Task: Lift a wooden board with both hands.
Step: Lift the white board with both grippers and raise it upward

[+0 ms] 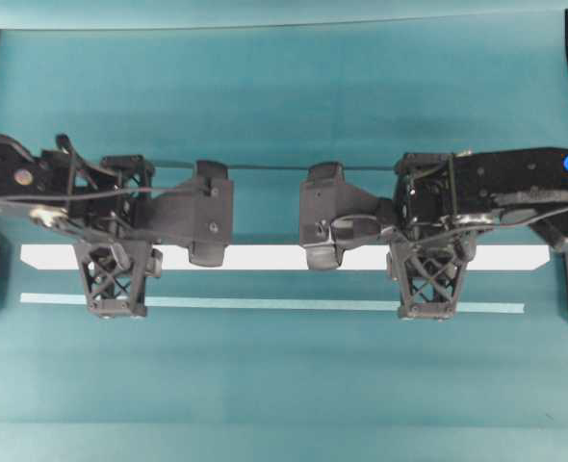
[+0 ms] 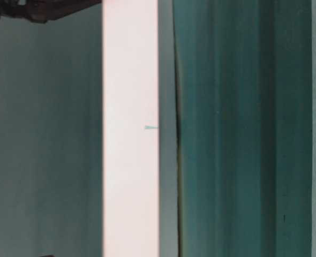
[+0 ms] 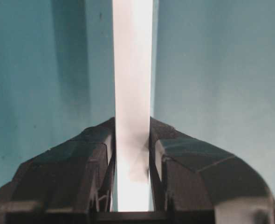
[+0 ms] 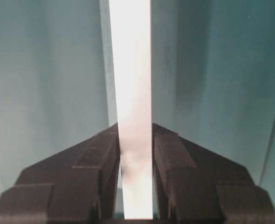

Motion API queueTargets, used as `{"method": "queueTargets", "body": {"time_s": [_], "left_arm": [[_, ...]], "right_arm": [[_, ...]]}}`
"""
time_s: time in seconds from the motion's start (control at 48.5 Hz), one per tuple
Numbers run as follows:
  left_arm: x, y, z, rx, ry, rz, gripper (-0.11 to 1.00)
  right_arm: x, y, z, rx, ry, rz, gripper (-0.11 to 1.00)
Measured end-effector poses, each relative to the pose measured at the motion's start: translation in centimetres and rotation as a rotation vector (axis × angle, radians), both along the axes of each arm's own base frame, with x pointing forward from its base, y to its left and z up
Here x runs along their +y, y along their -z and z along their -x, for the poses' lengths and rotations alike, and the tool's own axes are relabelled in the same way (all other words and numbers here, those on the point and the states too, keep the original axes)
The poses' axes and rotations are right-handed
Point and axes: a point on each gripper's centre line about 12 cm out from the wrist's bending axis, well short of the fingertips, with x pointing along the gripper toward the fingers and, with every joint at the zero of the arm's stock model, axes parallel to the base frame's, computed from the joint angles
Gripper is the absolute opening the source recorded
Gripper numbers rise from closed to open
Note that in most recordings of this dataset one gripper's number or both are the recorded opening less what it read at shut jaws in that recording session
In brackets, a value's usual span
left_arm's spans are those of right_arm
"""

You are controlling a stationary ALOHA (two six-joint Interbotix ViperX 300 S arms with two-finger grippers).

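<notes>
pale teal strip [image 1: 265,303] beside wooden board [image 1: 265,256]

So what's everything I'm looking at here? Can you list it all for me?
wooden board: one, white, lying crosswise between both arms, clamped near each end
thin strip: one, pale teal, on the cloth beside the board, running parallel to it
cloth: one, teal, covering the table
left gripper: one, black, shut on the wooden board
right gripper: one, black, shut on the wooden board
</notes>
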Motion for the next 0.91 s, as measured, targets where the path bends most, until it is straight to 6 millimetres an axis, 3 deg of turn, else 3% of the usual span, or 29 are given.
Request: {"method": "queueTargets", "body": {"time_s": [0.351, 0.908], "left_arm": [[0.0, -3.1, 0.0, 0.000, -0.008, 0.001, 0.18], [0.0, -8.4, 0.0, -0.009, -0.011, -0.003, 0.18]], "right_arm": [[0.0, -2.5, -0.4, -0.005, 0.006, 0.000, 0.22], [0.0, -8.1, -0.5, -0.013, 0.019, -0.001, 0.22]]}}
